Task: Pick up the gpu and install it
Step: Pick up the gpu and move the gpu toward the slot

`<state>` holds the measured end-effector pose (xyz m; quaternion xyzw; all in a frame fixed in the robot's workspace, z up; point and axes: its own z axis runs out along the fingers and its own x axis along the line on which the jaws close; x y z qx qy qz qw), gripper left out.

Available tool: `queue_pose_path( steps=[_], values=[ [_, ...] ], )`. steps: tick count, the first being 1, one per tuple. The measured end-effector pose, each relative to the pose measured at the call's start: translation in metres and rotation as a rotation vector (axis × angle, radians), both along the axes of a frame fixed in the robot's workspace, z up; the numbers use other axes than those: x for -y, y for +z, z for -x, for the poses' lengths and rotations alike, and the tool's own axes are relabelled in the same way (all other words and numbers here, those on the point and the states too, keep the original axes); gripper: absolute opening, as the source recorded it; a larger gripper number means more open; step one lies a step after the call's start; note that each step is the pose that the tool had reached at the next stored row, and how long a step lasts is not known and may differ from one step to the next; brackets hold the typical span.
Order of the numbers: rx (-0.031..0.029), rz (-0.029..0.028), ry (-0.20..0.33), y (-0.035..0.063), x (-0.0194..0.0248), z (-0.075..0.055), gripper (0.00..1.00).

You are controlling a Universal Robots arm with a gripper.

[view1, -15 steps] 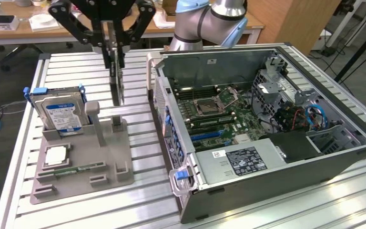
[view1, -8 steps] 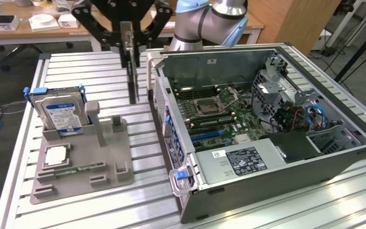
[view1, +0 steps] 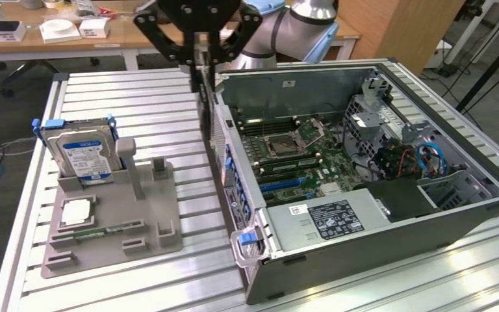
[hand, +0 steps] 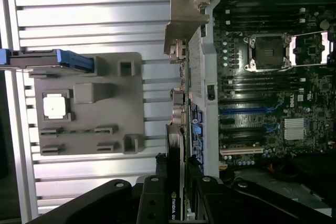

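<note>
My gripper [view1: 199, 51] hangs high over the table, shut on the gpu [view1: 204, 97]. The card points straight down, edge-on, between the grey holder and the open computer case [view1: 457, 214]. In the wrist view the gpu [hand: 180, 103] runs as a thin strip from my gripper [hand: 176, 200] out to its silver end bracket [hand: 185, 22]. It hovers just outside the case's rear wall, beside the motherboard [hand: 273, 93]. The blue and black expansion slots [hand: 242, 112] lie bare inside the case.
A grey holder [view1: 145, 208] on the slatted metal table [view1: 128, 97] carries an upright silver hard drive with a blue label [view1: 80, 153], a processor chip [view1: 75, 212] and a narrow memory stick [view1: 102, 231]. A wooden desk [view1: 102, 36] stands behind.
</note>
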<state>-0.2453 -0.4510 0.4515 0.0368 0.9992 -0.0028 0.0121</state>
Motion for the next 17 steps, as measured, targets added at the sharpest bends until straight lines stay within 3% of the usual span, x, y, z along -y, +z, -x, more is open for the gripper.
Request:
queue_pose_path(
  steps=[17],
  values=[
    [0.0001, -0.0001, 0.001, -0.0053, -0.0024, -0.056, 0.26]
  ],
)
